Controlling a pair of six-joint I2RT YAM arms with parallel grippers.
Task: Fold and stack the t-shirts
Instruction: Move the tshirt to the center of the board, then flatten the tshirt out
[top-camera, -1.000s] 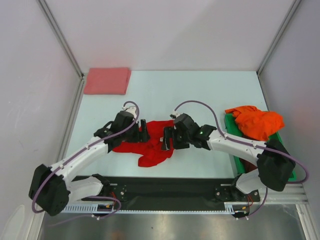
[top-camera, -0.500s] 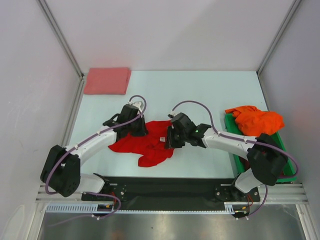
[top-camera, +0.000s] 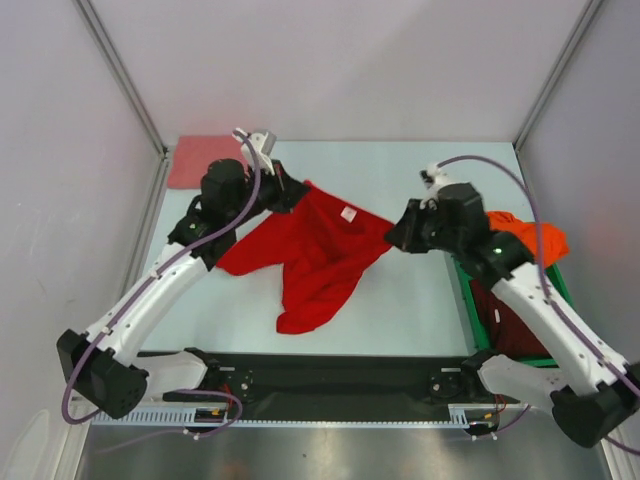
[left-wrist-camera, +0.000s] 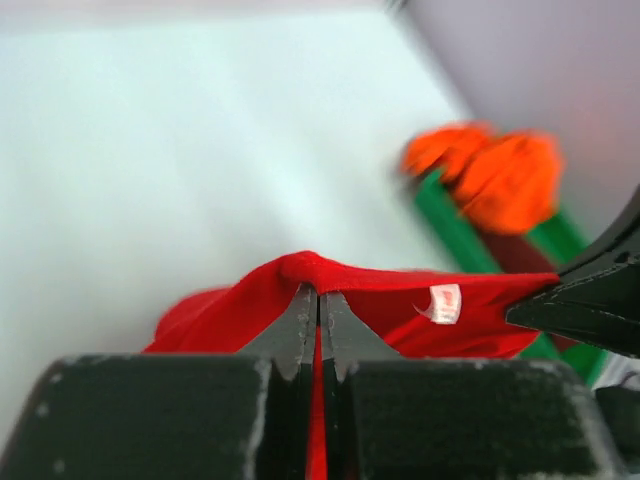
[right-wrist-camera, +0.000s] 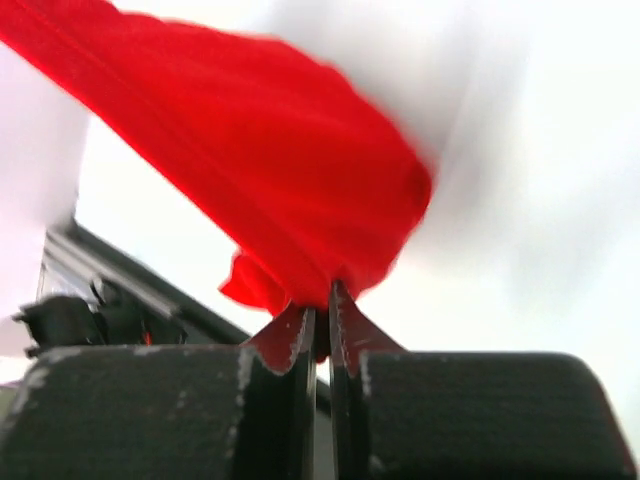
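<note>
The pale bench (top-camera: 420, 190) fills most of the top view. Stretched above its middle is the bright red t-shirt (top-camera: 320, 250), pulled taut along its upper edge between the two hands. The rest sags down to a loose point toward the near edge, and whether that hanging part touches the bench cannot be told.

At the right side stands the green bin (left-wrist-camera: 447, 215), largely covered by the right arm in the top view. The orange t-shirt (top-camera: 530, 240) is bunched on the bin's far end. A dark maroon t-shirt (top-camera: 500, 320) shows lower in it, cut off by the arm.

The salmon-pink t-shirt (top-camera: 188, 160) lies folded flat in the far left corner, with its right part hidden behind the left arm.

The left hand (left-wrist-camera: 318, 297) has its fingers pressed together, pinching a thin fold of red cloth at the shirt's upper left corner. The right hand (right-wrist-camera: 321, 300) is likewise clamped on the red cloth at the upper right end, though its wrist view is blurred.

A small white label (left-wrist-camera: 444, 302) shows on the red t-shirt near the stretched edge.
</note>
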